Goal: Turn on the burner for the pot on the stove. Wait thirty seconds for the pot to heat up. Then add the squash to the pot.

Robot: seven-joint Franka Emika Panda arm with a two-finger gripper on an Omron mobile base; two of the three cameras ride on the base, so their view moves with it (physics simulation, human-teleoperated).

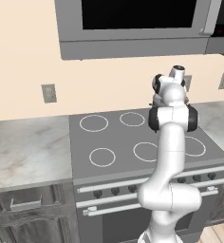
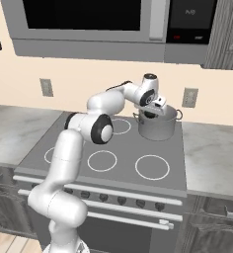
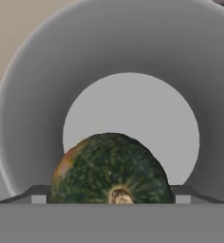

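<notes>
The grey metal pot (image 2: 160, 127) stands on the back right burner of the dark flat-top stove (image 2: 123, 148). My gripper (image 2: 151, 112) hangs over the pot's mouth, pointing down into it. In the hand view the dark green squash (image 3: 111, 173) with its pale stem spot sits between my two fingertips (image 3: 38, 195), and my gripper (image 3: 110, 195) is shut on it. Behind the squash, the pot's wall (image 3: 133, 42) and bare round bottom (image 3: 133, 109) lie open. In the left base view my own arm hides the pot on the stove (image 1: 114, 137).
A grey microwave (image 2: 89, 24) hangs above the stove, close over my hand. A row of dark knobs (image 2: 118, 200) runs along the stove front. Marble counters (image 1: 23, 152) (image 2: 212, 153) flank the stove on both sides.
</notes>
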